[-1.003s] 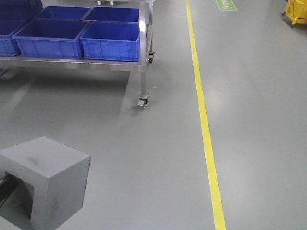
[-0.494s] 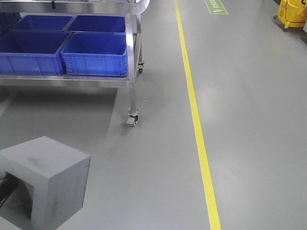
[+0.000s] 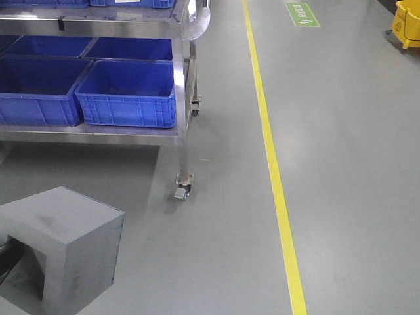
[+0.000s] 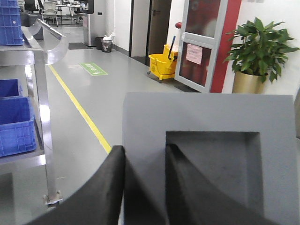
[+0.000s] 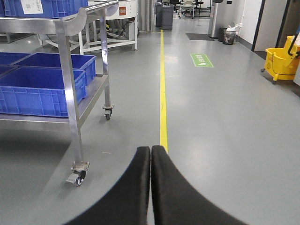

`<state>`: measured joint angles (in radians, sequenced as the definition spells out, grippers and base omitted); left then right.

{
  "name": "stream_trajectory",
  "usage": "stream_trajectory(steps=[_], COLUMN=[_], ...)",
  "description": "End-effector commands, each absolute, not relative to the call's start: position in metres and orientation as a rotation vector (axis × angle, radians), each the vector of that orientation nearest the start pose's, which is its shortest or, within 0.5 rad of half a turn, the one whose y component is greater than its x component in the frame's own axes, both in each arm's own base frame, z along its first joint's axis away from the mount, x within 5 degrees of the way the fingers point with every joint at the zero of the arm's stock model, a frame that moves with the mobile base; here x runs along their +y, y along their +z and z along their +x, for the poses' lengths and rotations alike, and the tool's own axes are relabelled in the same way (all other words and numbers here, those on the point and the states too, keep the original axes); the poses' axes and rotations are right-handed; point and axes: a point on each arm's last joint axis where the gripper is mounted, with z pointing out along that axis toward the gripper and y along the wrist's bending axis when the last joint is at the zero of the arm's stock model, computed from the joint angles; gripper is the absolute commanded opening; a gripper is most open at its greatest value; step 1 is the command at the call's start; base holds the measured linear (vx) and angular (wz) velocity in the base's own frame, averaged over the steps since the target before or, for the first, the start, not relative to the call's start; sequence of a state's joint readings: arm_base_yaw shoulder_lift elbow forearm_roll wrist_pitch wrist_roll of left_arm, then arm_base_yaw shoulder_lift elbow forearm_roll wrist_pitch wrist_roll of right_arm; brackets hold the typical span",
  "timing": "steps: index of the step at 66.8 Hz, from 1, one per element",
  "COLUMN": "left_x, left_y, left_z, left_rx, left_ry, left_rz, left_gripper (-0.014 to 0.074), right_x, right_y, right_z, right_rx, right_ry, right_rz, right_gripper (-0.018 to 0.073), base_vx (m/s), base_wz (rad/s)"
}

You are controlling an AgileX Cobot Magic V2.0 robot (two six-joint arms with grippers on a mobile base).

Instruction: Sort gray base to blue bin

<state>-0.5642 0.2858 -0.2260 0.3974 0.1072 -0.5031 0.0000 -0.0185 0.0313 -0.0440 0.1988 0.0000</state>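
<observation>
Grips the gray base (image 3: 62,252) by one wall, left gripper (image 4: 144,157) clamped with one finger inside the square recess and one outside, likely to carry it level toward the blue bin (image 3: 128,108) on the lower shelf of the steel cart (image 3: 185,98), ahead and well apart. Reaches forward and low, recess facing back at the wrist. Rides empty alongside, right gripper (image 5: 151,151) pressed together, pointing down the yellow floor line (image 5: 162,93).

A matte gray block (image 3: 65,230), glossy bright blue bins (image 3: 128,98) on a silvery steel cart (image 3: 184,131), one yellow stripe (image 3: 275,170) over pale gray floor (image 3: 348,164), a yellow bucket (image 3: 408,23).
</observation>
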Motion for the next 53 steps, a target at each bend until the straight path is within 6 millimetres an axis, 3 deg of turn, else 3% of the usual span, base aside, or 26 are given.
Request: stream_trajectory(steps=[1, 31, 53], left_x=[-0.0428, -0.0428, -0.0428], left_y=[0.2814, 0.2814, 0.2814], left_z=[0.0676, 0.0676, 0.0676], left_rx=[1.507, 1.507, 1.507], left_ry=[-0.541, -0.541, -0.541], left_rz=[0.347, 0.347, 0.347], left_gripper=[-0.0007, -0.0007, -0.0007], right_x=[-0.0009, -0.0009, -0.0009], right_y=[0.1907, 0.1906, 0.1906], right_z=[0.0559, 0.0559, 0.0559], right_rx=[1.62, 1.621, 1.621], right_ry=[-0.059, -0.059, -0.059], right_rz=[-0.042, -0.042, -0.042], right_gripper=[-0.0005, -0.0005, -0.0005], base_vx=[0.4, 0.38, 0.33], base_wz=[0.08, 0.14, 0.59])
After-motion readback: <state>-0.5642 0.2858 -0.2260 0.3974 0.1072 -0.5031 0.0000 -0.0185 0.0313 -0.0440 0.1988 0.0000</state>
